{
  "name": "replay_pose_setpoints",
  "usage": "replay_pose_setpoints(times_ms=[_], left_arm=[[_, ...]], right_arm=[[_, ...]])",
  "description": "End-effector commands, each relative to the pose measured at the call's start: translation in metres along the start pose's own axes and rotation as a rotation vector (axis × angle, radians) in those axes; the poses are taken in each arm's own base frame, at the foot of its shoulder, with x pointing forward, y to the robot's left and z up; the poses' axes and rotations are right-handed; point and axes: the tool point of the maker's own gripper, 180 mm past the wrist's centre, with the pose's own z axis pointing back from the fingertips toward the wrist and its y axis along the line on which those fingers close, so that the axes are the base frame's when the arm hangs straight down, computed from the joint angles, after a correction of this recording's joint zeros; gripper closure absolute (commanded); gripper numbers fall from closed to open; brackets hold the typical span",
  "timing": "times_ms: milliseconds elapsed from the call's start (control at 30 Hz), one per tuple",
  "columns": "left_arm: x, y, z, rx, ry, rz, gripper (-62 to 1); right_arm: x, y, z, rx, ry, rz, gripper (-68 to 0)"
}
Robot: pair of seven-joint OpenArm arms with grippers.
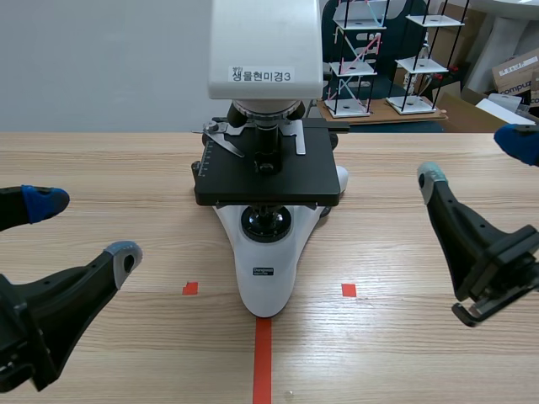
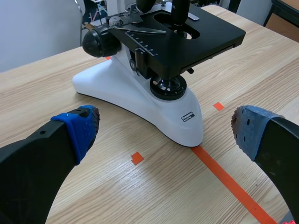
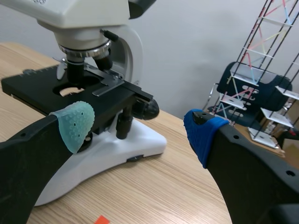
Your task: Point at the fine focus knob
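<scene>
Pointing well here begins with picking the arm that has the cleaner line. The microscope (image 1: 265, 252) stands on the surface (image 1: 404, 353) ahead of both arms, and neither touches it. The left gripper (image 1: 84, 229) hangs wide with nothing in it, and so does the right gripper (image 1: 473, 158). I take the fine focus knob (image 3: 148, 108) to be the smaller centre part of the round black knob low on the microscope's side, though the pictures do not separate it clearly from the coarse ring. It sits ahead of the right gripper, roughly in line with the gap between its fingers and just behind the black stage (image 3: 42, 86). A matching knob (image 2: 99, 42) shows ahead of the left gripper, off toward its bright blue finger. Either arm could serve, but the right looks better lined up. Closing the fingers first would give one clear tip. The gripper can then ease forward along the knob's axis and stop just short of its centre, or at a light touch. Mind the thin black control rod (image 3: 122, 126) hanging under the stage beside the knob, since aiming there would mark the wrong part. A shove against the stage edge could also shift the microscope.
</scene>
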Motion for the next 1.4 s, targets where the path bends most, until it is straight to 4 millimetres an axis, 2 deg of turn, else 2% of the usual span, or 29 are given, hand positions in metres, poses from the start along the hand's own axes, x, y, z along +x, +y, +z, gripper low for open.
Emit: replay_pose_setpoints(times_ms=[0,767,833,967,1000,1133,1300,1367], left_arm=[[0.009,-0.003,-0.001,-0.006,-0.03,0.003,-59.6],[0.017,-0.003,-0.001,-0.006,-0.074,0.003,-59.6],[0.017,-0.003,-0.001,-0.006,-0.074,0.003,-59.6],[0.017,-0.003,-0.001,-0.006,-0.074,0.003,-59.6],[0.017,-0.003,-0.001,-0.006,-0.074,0.003,-59.6],[0.017,-0.003,-0.001,-0.006,-0.075,0.003,-59.6],[0.017,-0.003,-0.001,-0.006,-0.074,0.002,-59.6],[0.017,-0.003,-0.001,-0.006,-0.074,0.002,-59.6]], right_arm=[[0.004,-0.005,-0.003,-0.012,-0.013,0.004,-43.5],[0.002,-0.006,-0.003,-0.017,-0.002,0.004,-43.2],[0.002,-0.006,-0.003,-0.017,-0.002,0.004,-35.6],[-0.003,-0.002,0.002,-0.013,0.027,-0.008,-7.0],[-0.005,-0.001,0.004,-0.012,0.038,-0.013,-3.1],[-0.009,-0.002,0.019,-0.058,0.059,0.002,-1.3],[-0.022,-0.019,0.033,-0.144,0.105,0.062,-1.0],[-0.03,-0.033,0.037,-0.187,0.129,0.056,-1.0]])
